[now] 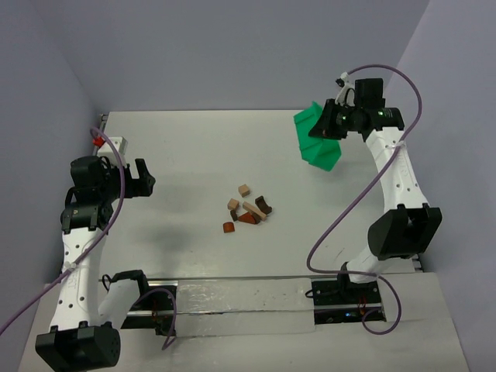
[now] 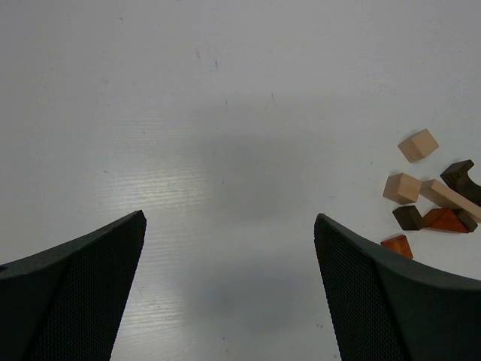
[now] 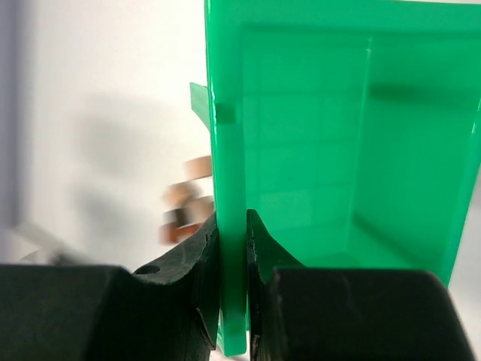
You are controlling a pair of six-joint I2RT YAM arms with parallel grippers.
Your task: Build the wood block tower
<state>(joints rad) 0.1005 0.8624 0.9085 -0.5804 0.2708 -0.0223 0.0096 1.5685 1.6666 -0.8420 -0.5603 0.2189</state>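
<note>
Several wood blocks lie loose in a small heap near the table's middle: tan cubes, a tan bar, dark brown pieces and reddish-brown wedges. They also show at the right edge of the left wrist view. No stacked tower is in view. My left gripper is open and empty at the left, well away from the blocks. My right gripper is shut on the wall of a green bin and holds it tilted at the back right. The bin's wall sits between the fingers in the right wrist view.
A small white and red object sits at the table's far left edge. The grey table is walled by lavender panels at the back and sides. A metal rail runs along the near edge between the arm bases.
</note>
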